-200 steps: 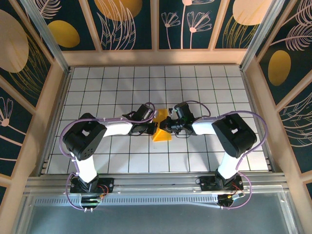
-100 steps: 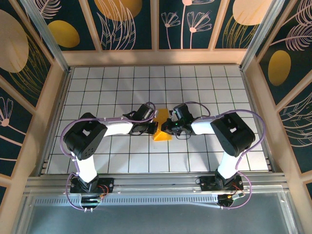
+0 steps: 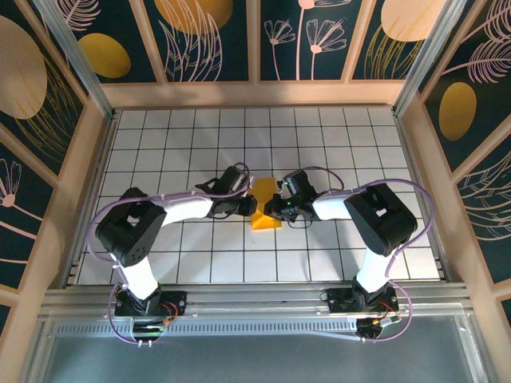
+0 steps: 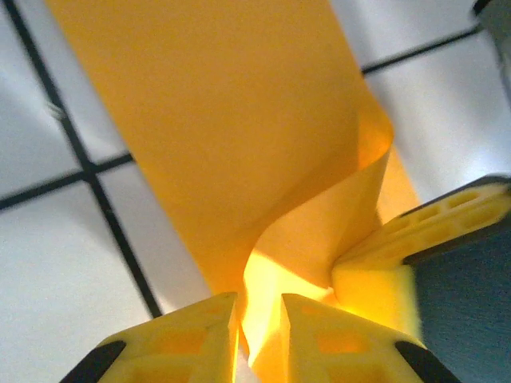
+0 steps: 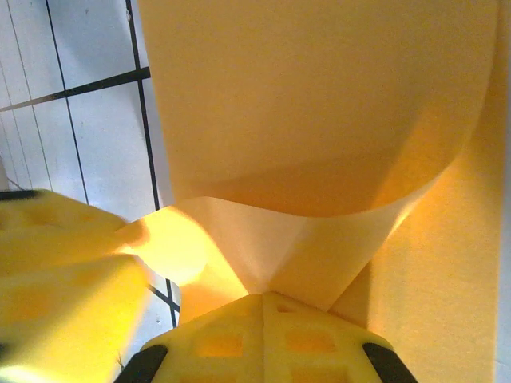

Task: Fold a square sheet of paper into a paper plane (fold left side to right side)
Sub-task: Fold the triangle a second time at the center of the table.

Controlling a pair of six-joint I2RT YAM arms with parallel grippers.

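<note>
**Folded paper sheet [image 3: 264,214] being worked at the middle of the surface [image 3: 160,144]**

The orange-yellow sheet's long axis runs from near edge to far edge, with the narrower end pointing far. The left end effector [image 3: 245,205] touches its left side and the right end effector [image 3: 277,207] its right, both equally near. The right one is clamped on a raised fold. The left one's jaws stand slightly apart around the paper; whether they grip it is unclear.

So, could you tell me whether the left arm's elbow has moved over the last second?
Yes. The left arm's elbow has swung slightly left, closer to the table's left edge, in the top view.
</note>
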